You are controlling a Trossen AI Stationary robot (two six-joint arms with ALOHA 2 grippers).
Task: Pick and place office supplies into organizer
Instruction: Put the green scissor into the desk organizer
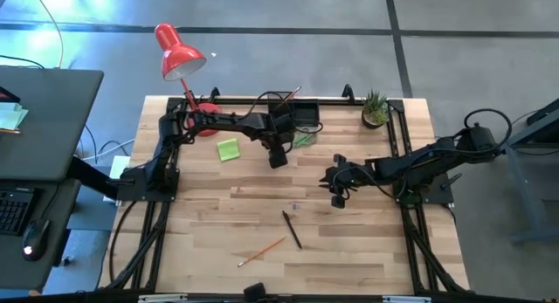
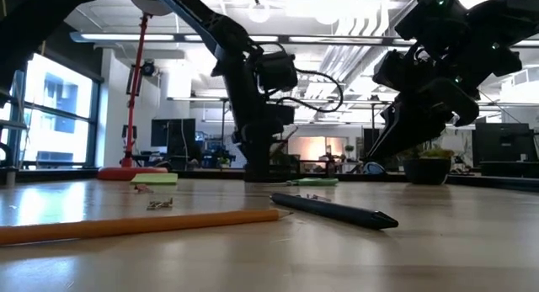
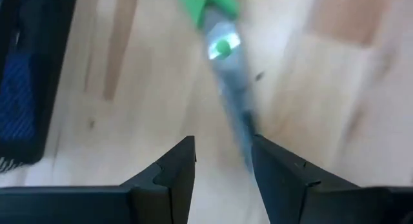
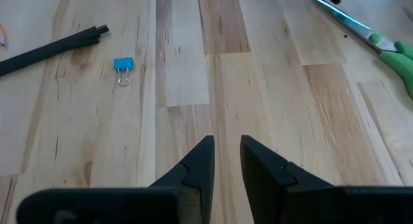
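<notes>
The green-handled scissors (image 1: 301, 140) lie flat on the table in front of the black organizer (image 1: 301, 117). My left gripper (image 1: 278, 156) is open above the scissors' blade tip (image 3: 244, 137), which lies between its fingers; this view is blurred. My right gripper (image 1: 338, 188) hovers over bare wood near the table's middle, with a narrow gap between its fingers (image 4: 227, 161). A lime-green sticky-note pad (image 1: 228, 149), a dark pen (image 1: 292, 230), an orange pencil (image 1: 262, 250) and a small blue binder clip (image 4: 123, 64) lie loose on the table. My left gripper comes at the scissors' blade from above, pointing down, one finger on either side of the tip. The blade (image 3: 232, 108) runs close along one finger (image 3: 274, 166). I cannot tell whether it touches.
A red desk lamp (image 1: 179, 51) stands at the far left corner and a small potted plant (image 1: 376, 108) at the far right. The pen (image 2: 333, 209) and the pencil (image 2: 135, 226) lie toward the near edge. Bare wood shows between the two grippers.
</notes>
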